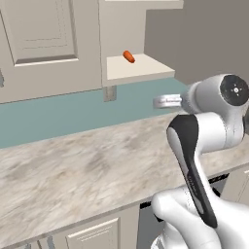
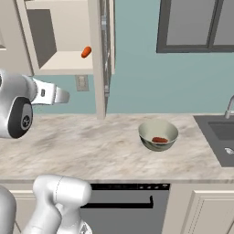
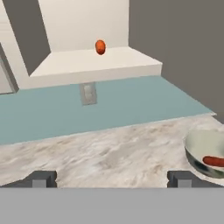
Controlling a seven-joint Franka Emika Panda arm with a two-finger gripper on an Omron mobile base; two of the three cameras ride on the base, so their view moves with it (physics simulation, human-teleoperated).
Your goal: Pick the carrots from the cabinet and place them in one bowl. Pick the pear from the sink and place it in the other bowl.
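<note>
One carrot (image 1: 128,56) (image 2: 86,52) (image 3: 100,47) lies on the pale shelf of the open cabinet (image 1: 141,69) (image 2: 59,64) (image 3: 94,65). A second carrot (image 2: 159,140) (image 3: 214,161) rests inside the cream-lined bowl (image 2: 158,130) (image 3: 199,146) on the counter. My gripper (image 3: 111,178) (image 1: 160,101) (image 2: 61,96) hovers above the counter, below and short of the shelf, left of the bowl. It is open and holds nothing. The dark sink (image 2: 215,132) is at the far right. The pear and the other bowl are out of view.
The marble counter (image 2: 91,146) stretches between me and the teal wall. An open cabinet door (image 2: 104,45) hangs edge-on right of the shelf. A wall socket (image 2: 82,83) (image 3: 88,93) sits under the shelf. The faucet (image 2: 230,107) stands by the sink, a dishwasher (image 2: 123,201) below.
</note>
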